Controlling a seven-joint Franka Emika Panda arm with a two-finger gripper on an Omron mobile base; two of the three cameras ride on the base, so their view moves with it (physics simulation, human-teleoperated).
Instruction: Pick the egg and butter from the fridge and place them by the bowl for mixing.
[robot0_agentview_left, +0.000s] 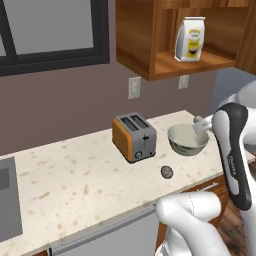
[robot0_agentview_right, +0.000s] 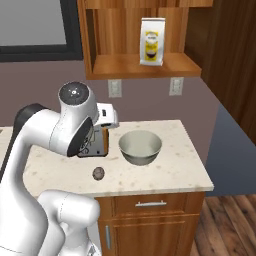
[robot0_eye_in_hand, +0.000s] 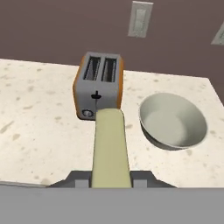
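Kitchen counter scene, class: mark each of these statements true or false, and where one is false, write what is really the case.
1. The egg lies on the counter in front of the toaster. True.
2. The butter lies inside the bowl. False: the gripper is shut on the butter and holds it above the counter.
3. The bowl holds nothing. True.
4. The toaster is blue. False: it is orange and grey.
5. A white and yellow bag stands on the open wooden shelf above the counter. True.
6. The egg touches the bowl. False: it lies apart from the bowl, on bare counter.
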